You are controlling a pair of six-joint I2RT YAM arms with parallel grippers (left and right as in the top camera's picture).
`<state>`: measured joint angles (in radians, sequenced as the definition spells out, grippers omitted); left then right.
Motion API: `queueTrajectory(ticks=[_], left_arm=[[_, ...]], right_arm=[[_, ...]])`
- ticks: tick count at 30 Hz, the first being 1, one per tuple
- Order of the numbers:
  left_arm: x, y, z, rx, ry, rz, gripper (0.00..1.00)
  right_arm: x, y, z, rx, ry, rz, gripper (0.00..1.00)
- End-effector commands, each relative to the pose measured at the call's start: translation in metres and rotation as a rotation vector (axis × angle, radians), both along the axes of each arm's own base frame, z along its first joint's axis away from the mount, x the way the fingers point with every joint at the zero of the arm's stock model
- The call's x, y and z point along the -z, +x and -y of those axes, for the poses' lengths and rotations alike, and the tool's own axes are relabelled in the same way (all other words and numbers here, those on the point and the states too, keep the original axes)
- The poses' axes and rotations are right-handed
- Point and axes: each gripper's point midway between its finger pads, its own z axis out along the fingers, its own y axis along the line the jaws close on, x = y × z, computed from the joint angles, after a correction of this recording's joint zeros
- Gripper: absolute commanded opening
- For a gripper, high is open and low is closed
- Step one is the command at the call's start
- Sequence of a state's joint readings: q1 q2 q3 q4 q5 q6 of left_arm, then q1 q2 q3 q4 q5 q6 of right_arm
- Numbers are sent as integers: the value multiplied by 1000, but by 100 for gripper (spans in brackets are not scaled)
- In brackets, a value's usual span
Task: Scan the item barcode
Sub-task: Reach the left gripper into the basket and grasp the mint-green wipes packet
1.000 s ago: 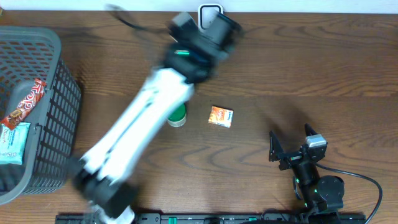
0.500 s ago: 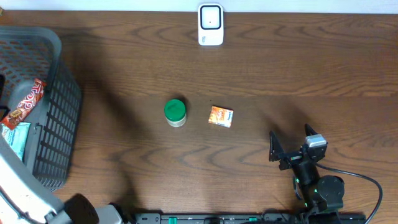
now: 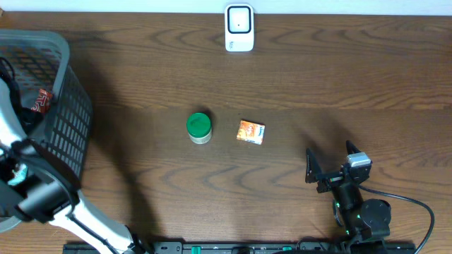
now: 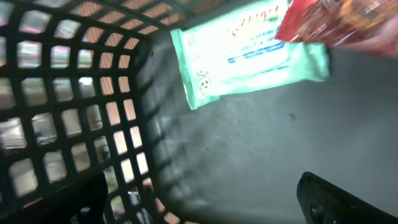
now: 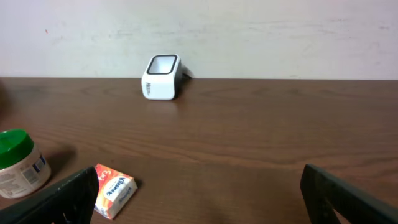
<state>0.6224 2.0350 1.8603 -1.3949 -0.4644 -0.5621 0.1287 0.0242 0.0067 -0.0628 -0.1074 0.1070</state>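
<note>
My left gripper (image 4: 205,211) is open inside the dark mesh basket (image 3: 67,120) at the table's left, with nothing between its fingers. Ahead of it on the basket floor lies a mint-green packet (image 4: 249,53), and a red snack wrapper (image 4: 336,22) overlaps its top right corner. The white barcode scanner (image 3: 239,28) stands at the far edge in the middle. A green-lidded jar (image 3: 199,128) and a small orange tissue pack (image 3: 251,132) sit mid-table. Near the front right, my right gripper (image 3: 330,171) rests open and empty, facing the scanner (image 5: 161,77).
The basket's mesh wall (image 4: 68,106) rises close on my left gripper's left side. My left arm (image 3: 42,197) crosses the basket's front rim. In the right wrist view the tissue pack (image 5: 113,190) lies just by the left finger, with the jar (image 5: 18,163) further left.
My left arm has swung from over the middle of the table, near the scanner, to the left and down into the basket. The right arm and the table items have not moved.
</note>
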Motion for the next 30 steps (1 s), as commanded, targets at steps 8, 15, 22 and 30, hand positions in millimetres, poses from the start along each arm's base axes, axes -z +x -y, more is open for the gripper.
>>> queueTrajectory(ticks=[8, 15, 22, 30], left_arm=[[70, -13, -21, 137, -51, -356, 98], [88, -15, -33, 164, -17, -440, 98], [97, -10, -40, 166, 15, -428, 98], [125, -14, -47, 203, 8, -416, 98]], right_arm=[[0, 0, -1, -1, 11, -3, 99], [0, 0, -1, -2, 11, -3, 99], [0, 0, -1, -1, 11, -3, 99], [0, 0, -1, -1, 11, -3, 99]])
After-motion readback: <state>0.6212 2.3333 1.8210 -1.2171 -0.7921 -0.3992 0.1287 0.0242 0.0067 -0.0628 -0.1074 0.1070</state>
